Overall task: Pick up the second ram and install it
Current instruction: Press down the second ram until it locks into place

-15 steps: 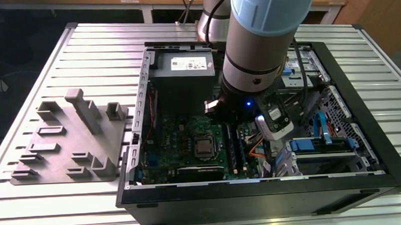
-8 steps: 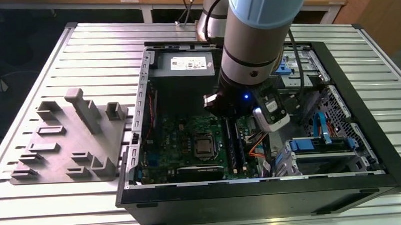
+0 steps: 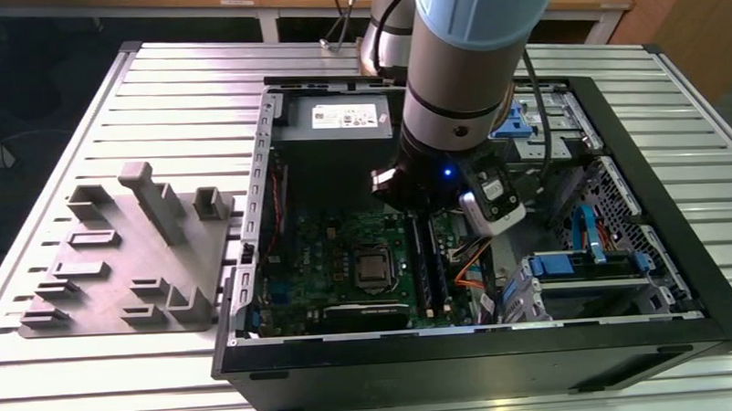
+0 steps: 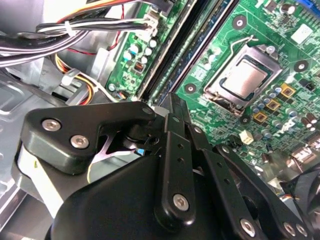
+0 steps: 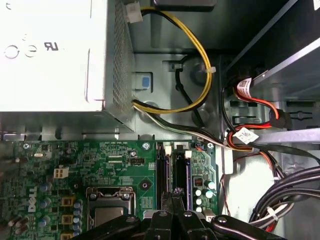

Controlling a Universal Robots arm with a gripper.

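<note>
Apparently well along, the gripper (image 5: 170,197), fingers pressed together at lower centre of the first wrist view, bears on the ram (image 5: 178,172) standing in its slot (image 5: 163,172) on the motherboard (image 5: 75,165), seating unconfirmed.

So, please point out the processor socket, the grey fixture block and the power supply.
processor socket (image 4: 246,80): second wrist view, on its metal lid.
grey fixture block (image 3: 112,269): exterior view, on its flat base.
power supply (image 5: 50,55): first wrist view, on its pale casing.
</note>
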